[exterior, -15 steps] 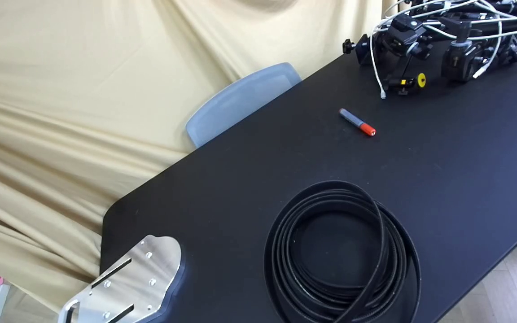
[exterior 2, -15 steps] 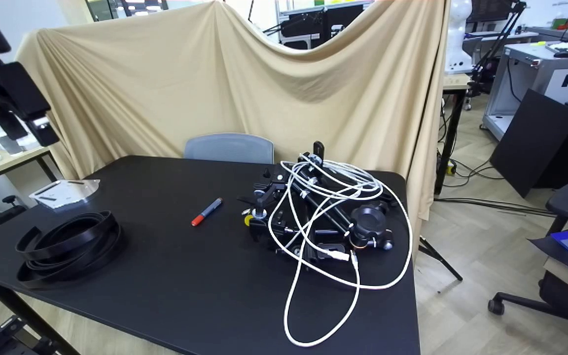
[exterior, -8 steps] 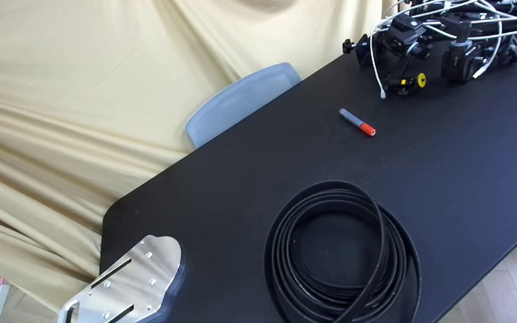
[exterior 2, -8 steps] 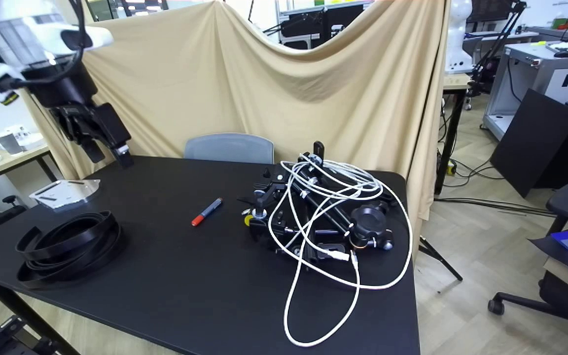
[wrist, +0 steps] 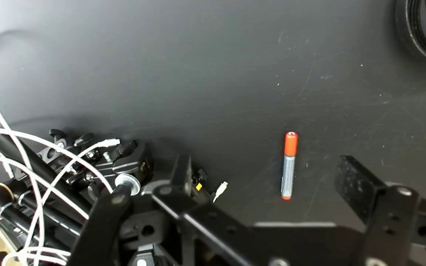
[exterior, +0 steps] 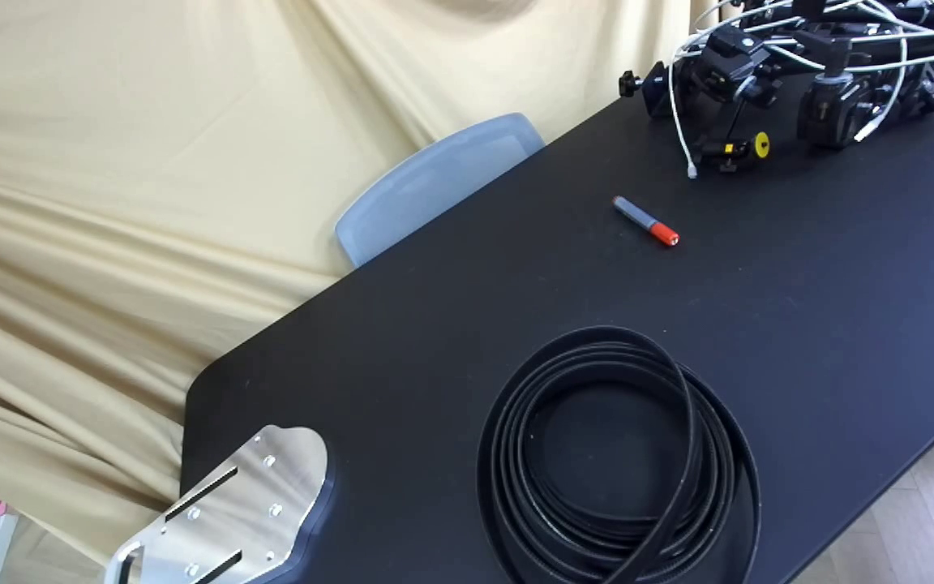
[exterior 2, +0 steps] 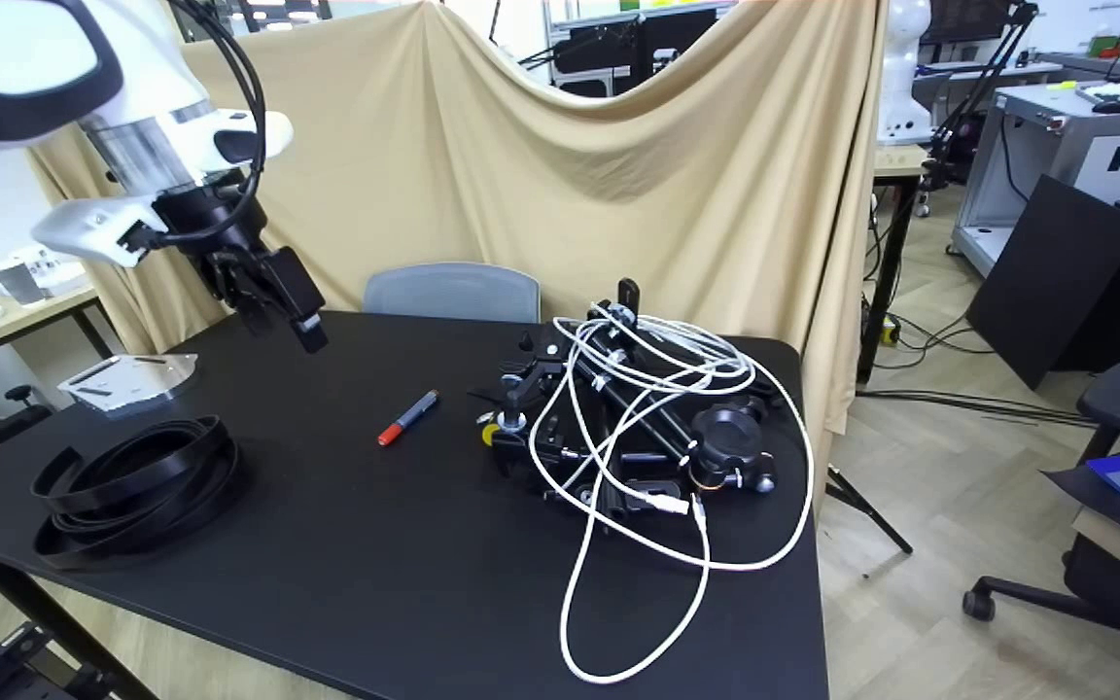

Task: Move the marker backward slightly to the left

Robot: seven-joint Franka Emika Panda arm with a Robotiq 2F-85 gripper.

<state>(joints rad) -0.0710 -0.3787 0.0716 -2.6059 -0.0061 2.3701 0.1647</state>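
Observation:
The marker, bluish-grey with a red cap and a small red tail end, lies flat on the black table in both exterior views [exterior: 644, 219] [exterior 2: 409, 416]. It also shows in the wrist view [wrist: 288, 173], cap pointing up the picture. My gripper [exterior 2: 285, 331] hangs well above the table, behind and left of the marker in an exterior view. In the wrist view the gripper [wrist: 271, 175] is open, its black fingers [wrist: 359, 186] wide apart. The marker shows in the gap between them, far below and untouched. Nothing is held.
A coiled black cable [exterior: 507, 454] and a metal plate [exterior: 272, 487] lie on the table [exterior 2: 424, 583]. Clamps and stands [exterior 2: 730, 437] with tangled white cables [exterior 2: 570, 622] lie near the marker. A grey chair back [exterior 2: 453, 292] stands behind the table edge.
In an exterior view the arm and gripper have come in from the left edge, moving right and lower toward the marker. A dark tip now shows at an exterior view's top edge. The marker is unmoved.

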